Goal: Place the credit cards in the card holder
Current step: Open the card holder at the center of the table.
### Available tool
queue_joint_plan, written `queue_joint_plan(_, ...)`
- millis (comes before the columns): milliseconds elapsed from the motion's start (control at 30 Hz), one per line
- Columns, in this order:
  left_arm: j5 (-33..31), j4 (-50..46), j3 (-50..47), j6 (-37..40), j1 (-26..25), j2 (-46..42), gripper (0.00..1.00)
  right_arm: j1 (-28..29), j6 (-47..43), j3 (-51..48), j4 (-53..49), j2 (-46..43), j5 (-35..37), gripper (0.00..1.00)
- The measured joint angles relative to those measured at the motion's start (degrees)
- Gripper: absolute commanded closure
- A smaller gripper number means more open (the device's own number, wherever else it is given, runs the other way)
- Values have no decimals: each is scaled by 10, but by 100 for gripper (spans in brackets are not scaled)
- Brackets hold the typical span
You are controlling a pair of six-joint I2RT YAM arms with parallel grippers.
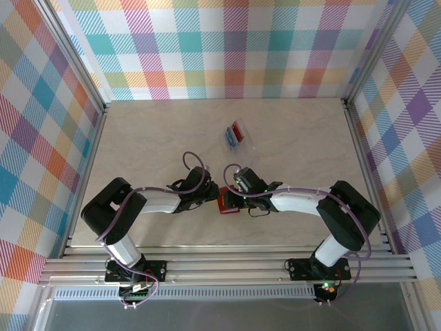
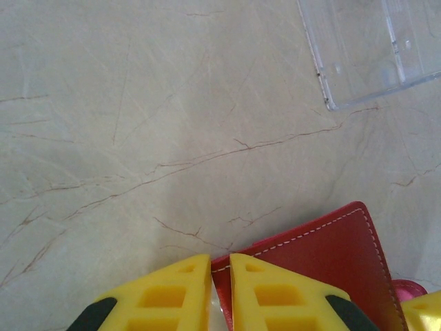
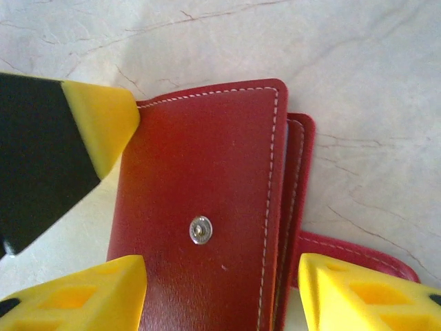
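On the table [image 1: 151, 138], the folded wallet [image 3: 207, 172] lies between the arms. The left gripper [image 2: 220, 267] is nearly closed, pinching its corner. The right gripper [image 3: 222, 276] stands wide open over it, holding nothing. Farther back, the cards [image 1: 238, 132] lie in a clear case [image 1: 247, 143].
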Motion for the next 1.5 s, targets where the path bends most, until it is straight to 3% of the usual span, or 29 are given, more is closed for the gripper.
queue_joint_plan(167, 0, 7, -4, -1, 0, -1, 84, -3, 0, -3, 0, -9, -1, 41)
queue_joint_plan(800, -7, 51, -27, -16, -2, -1, 85, -4, -2, -7, 33, -17, -50, 64)
queue_joint_plan(967, -23, 75, -39, -30, -9, -1, 82, -4, -1, -5, 39, -16, -50, 99)
queue_joint_plan(1000, -24, 79, -40, -34, -9, -1, 78, -4, -1, -4, 38, -16, -48, 100)
queue_joint_plan(1100, -17, 85, -39, -39, -12, -5, 64, -4, -2, -3, 35, -16, -25, 100)
queue_joint_plan(1200, -6, 74, -36, -37, -13, -14, 57, -3, -7, -4, 17, -24, 12, 100)
queue_joint_plan(1500, 17, -41, -38, -35, -13, -70, 56, 19, -33, 7, -100, -86, 165, 100)
